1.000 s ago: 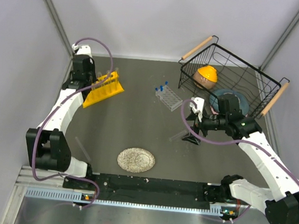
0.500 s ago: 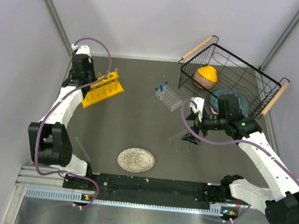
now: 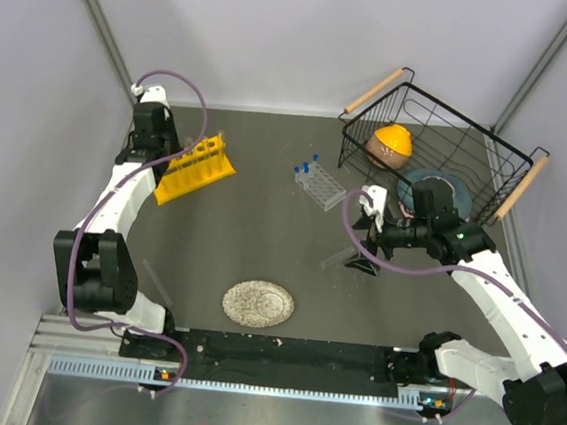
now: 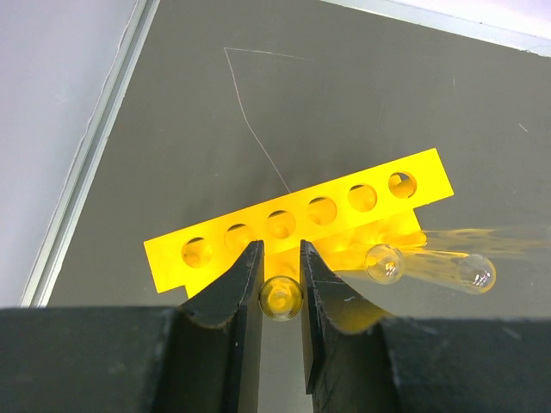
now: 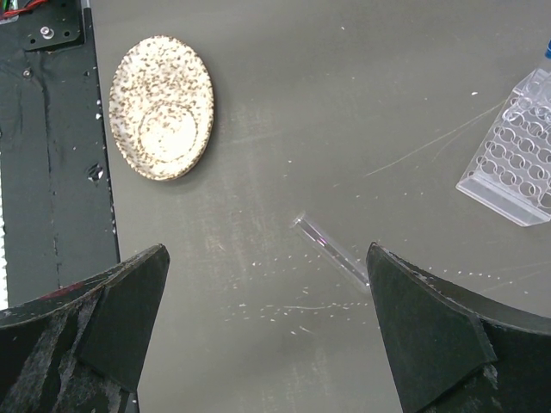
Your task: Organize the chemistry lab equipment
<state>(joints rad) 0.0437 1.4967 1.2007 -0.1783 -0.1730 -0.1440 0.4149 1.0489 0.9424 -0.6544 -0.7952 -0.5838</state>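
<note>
While the left hand is clamped on a test tube, seen end-on between its fingers, the yellow rack sits just beyond it, at the upper left of the overhead view. Two more tubes jut from the rack's near side. At centre right, the right hand hangs spread wide above a loose tube. That one lies flat on the table, between the clear plastic rack and the speckled disc.
</note>
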